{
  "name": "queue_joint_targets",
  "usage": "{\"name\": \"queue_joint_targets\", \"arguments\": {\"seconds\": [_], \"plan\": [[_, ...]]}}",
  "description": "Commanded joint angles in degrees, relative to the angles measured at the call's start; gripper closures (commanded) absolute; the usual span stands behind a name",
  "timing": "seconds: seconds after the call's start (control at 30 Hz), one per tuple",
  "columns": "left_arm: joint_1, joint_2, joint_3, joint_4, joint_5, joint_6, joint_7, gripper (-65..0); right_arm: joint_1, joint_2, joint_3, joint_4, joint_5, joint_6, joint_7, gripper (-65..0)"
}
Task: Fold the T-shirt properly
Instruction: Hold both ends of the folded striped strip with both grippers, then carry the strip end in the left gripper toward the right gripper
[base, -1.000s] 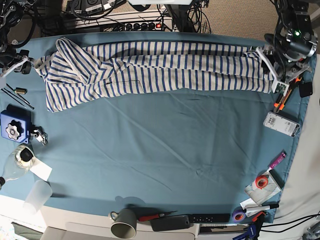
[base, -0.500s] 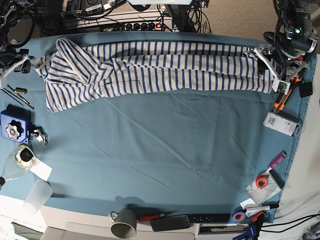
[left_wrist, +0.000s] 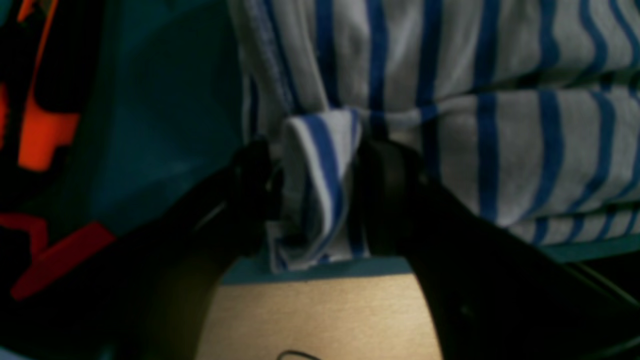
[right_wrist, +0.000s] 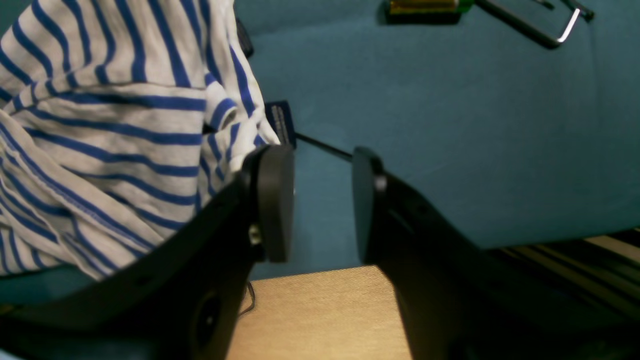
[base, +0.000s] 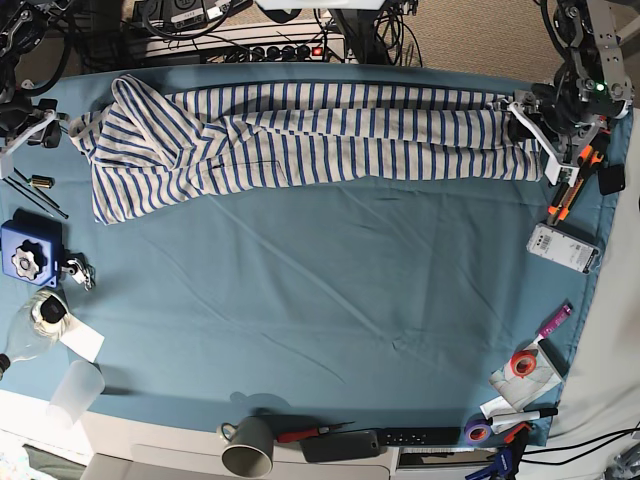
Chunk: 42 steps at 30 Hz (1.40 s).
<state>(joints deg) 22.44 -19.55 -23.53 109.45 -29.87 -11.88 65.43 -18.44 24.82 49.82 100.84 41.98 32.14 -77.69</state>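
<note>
**Striped shirt stretched along the far edge of the table**

The T-shirt (base: 300, 140) lies as a long, narrow band across the far side of the teal cloth (base: 330, 300), its long axis running side to side in the base view. The bunched, wider end sits toward that view's left, the narrower end toward its right.

The left gripper (left_wrist: 312, 192) is at the narrow end, its jaws spread with a folded edge of the striped fabric standing between them; whether the pads actually press it cannot be told. The right gripper (right_wrist: 322, 200) hovers beside the bunched end, jaws parted and nothing between them, the near finger not touching the fabric's edge
</note>
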Motion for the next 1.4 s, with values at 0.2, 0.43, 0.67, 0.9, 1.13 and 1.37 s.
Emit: {"name": "queue_joint_targets", "arguments": {"seconds": [0.2,0.43,0.67,0.9,1.13,1.37], "plan": [[-1.2,-0.46,0.0,-1.55,-3.04,-1.29,3.17,-29.3,0.37,1.7,0.52,0.74,0.2,-0.15,1.46,-20.2],[-0.79,-0.44,0.0,-1.55,-8.79,-4.72,4.48,0.0,0.5,1.7,0.52,0.74,0.22,-0.48,1.68,-20.2],[-0.72,-0.48,-0.02,-0.81,-8.76,-7.67,4.66,0.0,0.5,1.68,0.52,0.74,0.24,-0.52,2.29,-20.2],[-0.68,-0.46,-0.02,7.13,-7.98,-7.72,3.52,0.0,0.5,1.68,0.52,0.74,0.33,-0.63,2.34,-20.2],[-0.7,-0.48,-0.02,14.58,-5.99,-7.76,-0.2,0.0,0.5,1.66,0.52,0.74,3.13,-0.7,2.29,-20.2],[-0.52,-0.44,0.0,21.59,-15.08,-14.27,-0.33,0.0,0.5,1.44,0.48,0.74,3.89,-0.68,2.86,-20.2]]}}
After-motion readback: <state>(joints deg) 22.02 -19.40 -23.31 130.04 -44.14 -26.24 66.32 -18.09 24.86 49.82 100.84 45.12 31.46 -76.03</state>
